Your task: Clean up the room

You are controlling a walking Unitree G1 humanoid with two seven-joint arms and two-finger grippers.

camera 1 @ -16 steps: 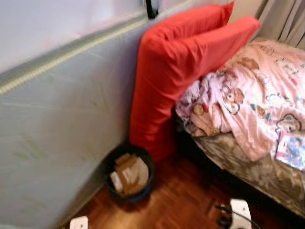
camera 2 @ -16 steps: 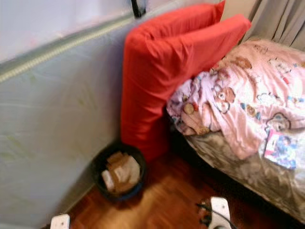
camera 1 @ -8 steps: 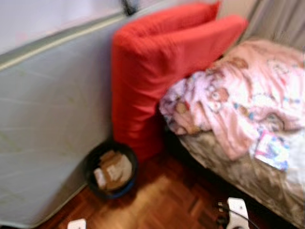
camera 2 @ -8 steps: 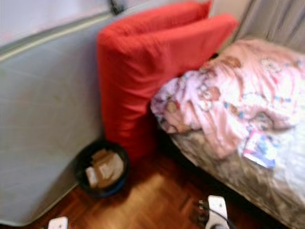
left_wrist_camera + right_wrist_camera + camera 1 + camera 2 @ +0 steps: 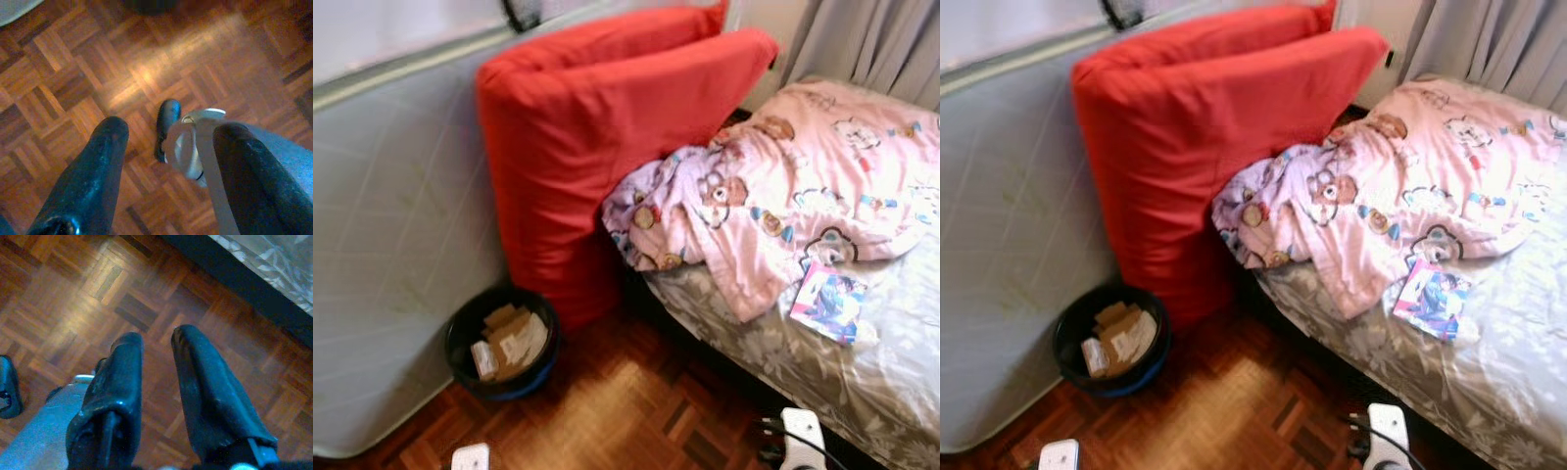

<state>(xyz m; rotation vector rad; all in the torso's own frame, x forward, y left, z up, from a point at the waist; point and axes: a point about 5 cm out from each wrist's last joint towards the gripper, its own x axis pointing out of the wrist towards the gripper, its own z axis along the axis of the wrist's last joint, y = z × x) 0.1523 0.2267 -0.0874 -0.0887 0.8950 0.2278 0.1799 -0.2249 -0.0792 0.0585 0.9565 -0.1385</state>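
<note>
- Across the head views of the last second the whole scene has slid leftwards and cleared of blur, so the camera has turned right; the things themselves lie as they did.
- That turn brings more of the bed (image 5: 901,323) into view, well ahead of both grippers, which suggests the robot is surveying for clutter and not yet handling anything.
- The left gripper (image 5: 168,142) hangs low over the parquet floor (image 5: 73,63), fingers spread apart and holding nothing.
- The right gripper (image 5: 156,362) also points down at the floor, close beside the bed's dark base; its fingers stand a narrow gap apart, empty.
- A likely thing to tidy, a colourful booklet (image 5: 828,302), lies on the grey sheet just below the edge of the pink bear-print blanket (image 5: 803,196), far forward of the right gripper.
- A dark waste bin (image 5: 501,341) holding cardboard scraps sits forward of the left gripper, touching the red cushions (image 5: 597,147) and a leaning mattress (image 5: 391,225).
- The booklet's cover is too blurred to read.
- The robot's white right gripper (image 5: 803,431) with a black cable is cut off at the frame's lower edge.
</note>
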